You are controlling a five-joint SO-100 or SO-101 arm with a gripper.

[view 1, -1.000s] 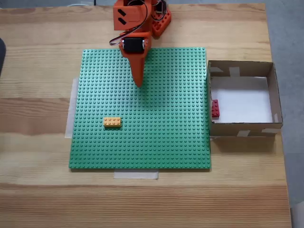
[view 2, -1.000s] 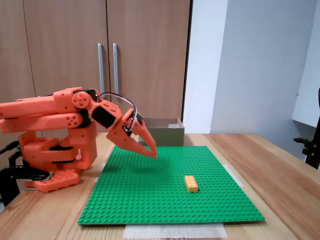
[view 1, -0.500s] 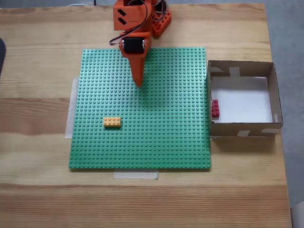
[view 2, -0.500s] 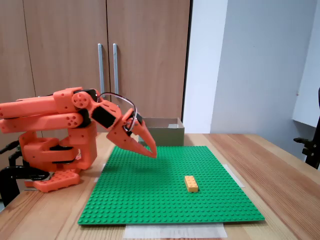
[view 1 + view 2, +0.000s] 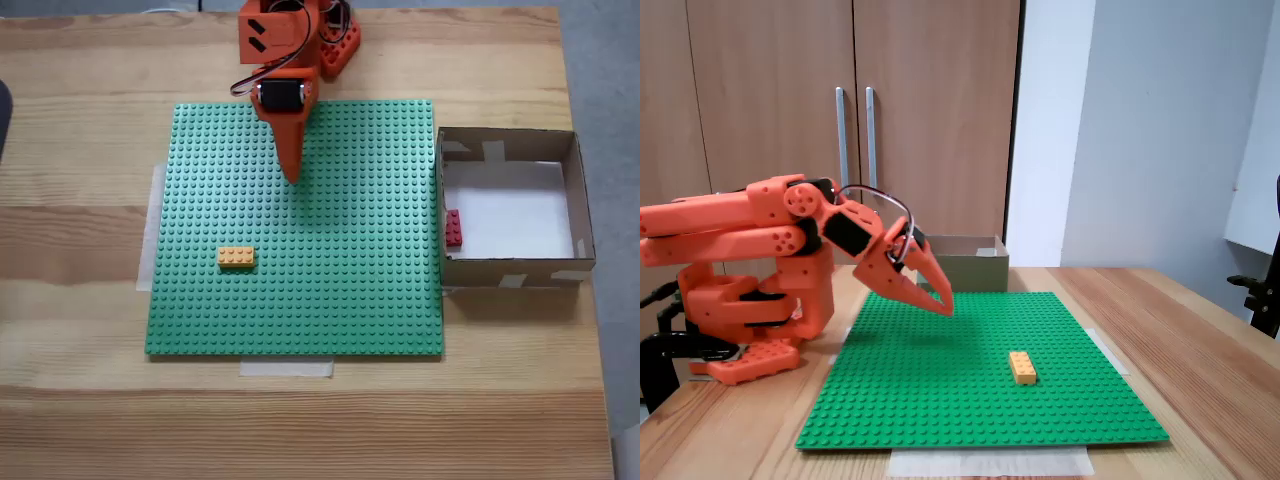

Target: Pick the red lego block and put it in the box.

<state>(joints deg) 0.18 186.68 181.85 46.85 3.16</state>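
A pale wooden plank tabletop (image 5: 80, 420) carries a large square green studded baseplate (image 5: 330, 300) at its centre, fixed by pale tape strips (image 5: 286, 369) at its near and left edges. Touching the baseplate's right side stands a square open brown cardboard box (image 5: 582, 200). The orange robot arm's base (image 5: 750, 350) sits at the far edge.
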